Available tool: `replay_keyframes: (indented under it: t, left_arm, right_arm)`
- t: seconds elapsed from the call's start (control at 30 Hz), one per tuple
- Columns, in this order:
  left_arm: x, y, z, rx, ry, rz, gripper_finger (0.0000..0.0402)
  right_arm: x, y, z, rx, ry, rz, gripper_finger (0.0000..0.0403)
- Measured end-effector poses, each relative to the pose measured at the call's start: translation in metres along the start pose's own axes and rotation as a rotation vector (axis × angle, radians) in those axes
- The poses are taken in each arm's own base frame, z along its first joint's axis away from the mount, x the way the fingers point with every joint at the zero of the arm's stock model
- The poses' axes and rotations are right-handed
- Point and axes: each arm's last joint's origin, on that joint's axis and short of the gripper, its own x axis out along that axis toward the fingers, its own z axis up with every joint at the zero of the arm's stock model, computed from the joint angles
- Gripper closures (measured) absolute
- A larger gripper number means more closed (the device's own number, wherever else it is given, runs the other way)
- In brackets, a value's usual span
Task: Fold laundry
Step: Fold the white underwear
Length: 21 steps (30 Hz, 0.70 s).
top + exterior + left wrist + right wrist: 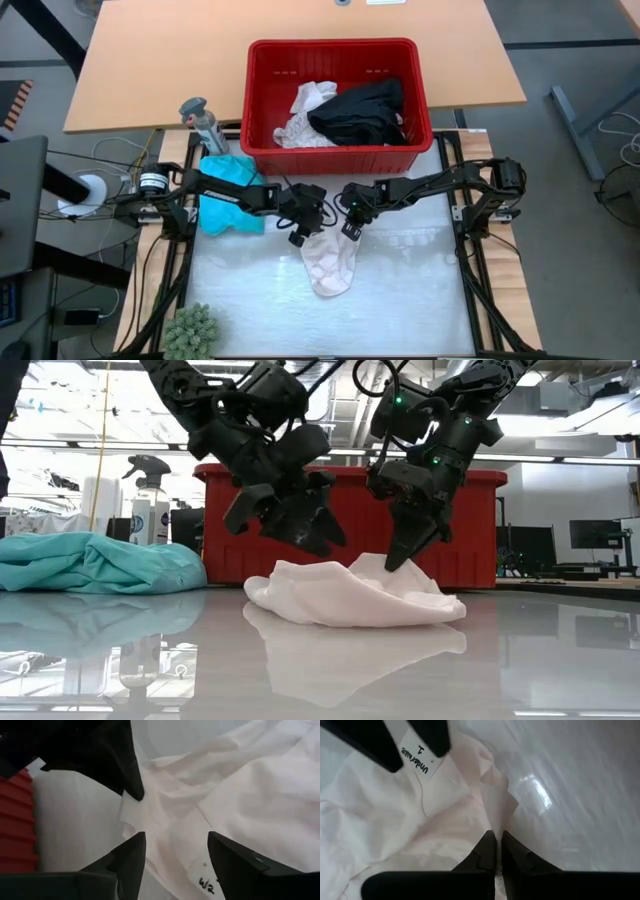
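A white garment (330,265) lies crumpled on the glossy table's middle, most of it flat on the surface (350,600). My right gripper (400,560) is shut at the garment's far end. My left gripper (290,538) hangs open just above the garment's far left part, beside the right one and touching nothing. In the left wrist view its two fingers stand apart over the white cloth (240,785). A small printed tag (417,757) is sewn to the cloth. A teal garment (225,195) lies heaped at the table's left. My right gripper pinches a raised fold of the white garment (492,822) between its two shut fingers, at the garment's far end. The fingers slant down from above and from the right. The pinched cloth stands up in a small peak (385,567); the rest lies slack on the table.
A red basket (420,100) at the far edge holds a white garment (305,115) and a black one (360,110). A spray bottle (205,125) stands at the far left and a green fuzzy plant (192,330) at the near left. Bare table lies near and right.
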Motion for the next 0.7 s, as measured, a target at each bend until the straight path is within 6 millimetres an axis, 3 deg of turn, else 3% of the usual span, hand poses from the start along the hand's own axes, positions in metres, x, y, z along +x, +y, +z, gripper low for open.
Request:
replay_keyframes:
  t: [0.27, 0.57, 0.7]
  left_arm:
    - [0.0, 0.003, 0.001, -0.018, -0.056, -0.033, 0.0211]
    - [0.028, 0.0, -0.005, 0.023, 0.033, -0.074, 0.0222]
    - [0.031, 0.008, 0.004, 0.029, 0.067, -0.049, 0.0223]
  right_arm:
    - [0.0, 0.0, 0.0, -0.006, 0.0, 0.0, 0.0363]
    - [0.0, 0.0, 0.001, -0.005, -0.006, 0.003, 0.0363]
    - [0.0, 0.0, 0.001, -0.006, -0.009, 0.005, 0.0363]
